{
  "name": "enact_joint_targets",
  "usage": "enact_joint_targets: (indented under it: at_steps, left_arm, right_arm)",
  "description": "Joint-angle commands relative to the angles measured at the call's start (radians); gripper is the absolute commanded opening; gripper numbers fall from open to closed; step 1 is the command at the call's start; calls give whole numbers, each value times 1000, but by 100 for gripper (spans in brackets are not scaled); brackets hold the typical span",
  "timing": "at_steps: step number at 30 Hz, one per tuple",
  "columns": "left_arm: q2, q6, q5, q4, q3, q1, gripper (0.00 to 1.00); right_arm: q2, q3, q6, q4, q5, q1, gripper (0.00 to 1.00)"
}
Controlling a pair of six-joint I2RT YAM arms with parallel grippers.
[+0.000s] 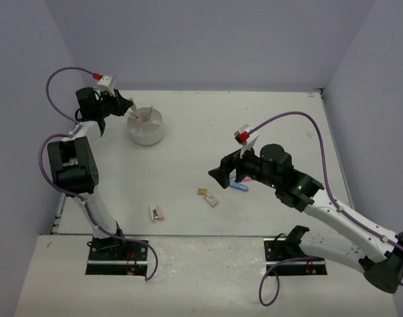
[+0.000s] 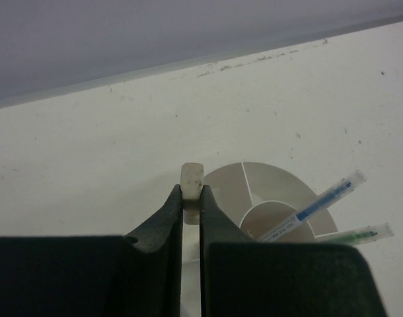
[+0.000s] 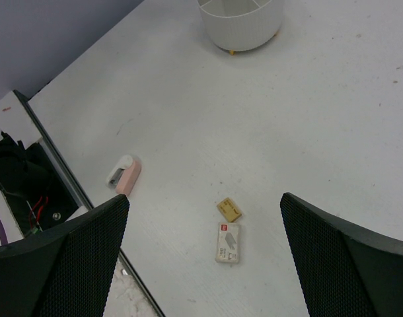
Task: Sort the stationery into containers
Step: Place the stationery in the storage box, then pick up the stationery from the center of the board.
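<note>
Well, step in hand: dropping one eraser off at the dish, as I read it.
Left gripper (image 2: pixel 191 201): clenched on a small whitish eraser (image 2: pixel 191 177), which sticks out past the fingertips.
Eraser's place: up at the rim of the white dish (image 2: pixel 254 188); I cannot tell whether it hangs over a compartment or just outside the wall.
Dish contents: two pens (image 2: pixel 320 203) lean out of it, on the right of my left wrist view.
Right gripper (image 3: pixel 205 198): jaws spread wide, holding nothing, hovering above the table (image 3: pixel 320 119).
Under it: a tan eraser (image 3: pixel 228 209) just beside a white labelled block (image 3: pixel 228 242); a pink piece (image 3: pixel 125 175) lies well apart to the left.
Next move, my call: I should bring the left arm squarely over an open compartment, then release. The right arm can then descend on the tan eraser, fingers straddling it and clear of the block beside it.
</note>
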Motion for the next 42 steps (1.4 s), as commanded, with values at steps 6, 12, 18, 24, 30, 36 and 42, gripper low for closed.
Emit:
enact_joint_targets:
  at_steps: [6,12,18,24,30,36,42]
  left_arm:
    - [12,43,9,-1,-2,4,14]
    - [12,24,33,26,-25,4,28]
    - [-5,-4,-3,14,-6,4,53]
    - [-86,-103,-121,-13,54,7,68]
    - [-191,-390,-212,-175,219,71,100]
    - [-390,-735,-234,-421,159,158,100]
    - [-784,-771,-243,-259,-204,31,100]
  right_arm:
    - [-1,16,-18,19,-16,-1,99]
    - [2,17,-19,19,-19,0,99]
    - [13,19,-10,17,-22,0,99]
    - [74,38,-23,4,-53,0,99]
    - [308,135,-55,-104,10,0,97]
    - [578,275,-81,-203,39,5,84]
    - [820,402,-233,-343,139,97,73]
